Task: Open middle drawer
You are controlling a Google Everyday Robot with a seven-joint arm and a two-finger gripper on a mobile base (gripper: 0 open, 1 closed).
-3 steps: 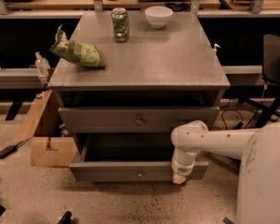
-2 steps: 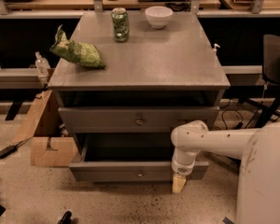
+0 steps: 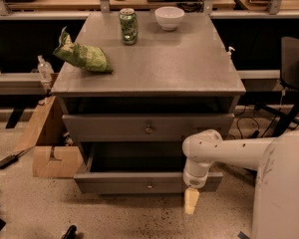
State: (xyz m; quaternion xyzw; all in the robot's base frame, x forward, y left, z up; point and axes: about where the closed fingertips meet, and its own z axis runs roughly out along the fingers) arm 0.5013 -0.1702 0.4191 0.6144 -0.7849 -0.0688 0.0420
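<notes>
The wide, shallow grey middle drawer [image 3: 114, 182], flat-fronted with a small round brass-coloured knob [image 3: 149, 185], sits pulled out at 6 o'clock of the grey metal cabinet [image 3: 154, 59], under the taller grey top drawer [image 3: 104, 127], while the white arm's cream-tipped gripper [image 3: 191, 202] hangs pointing down at the knob's 4 o'clock, just in front of the drawer's right end, and I cannot tell whether it is open or closed.

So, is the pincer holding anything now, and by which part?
Nothing: the cream pincer hangs free before the pulled-out grey drawer, away from its small brass knob.
</notes>
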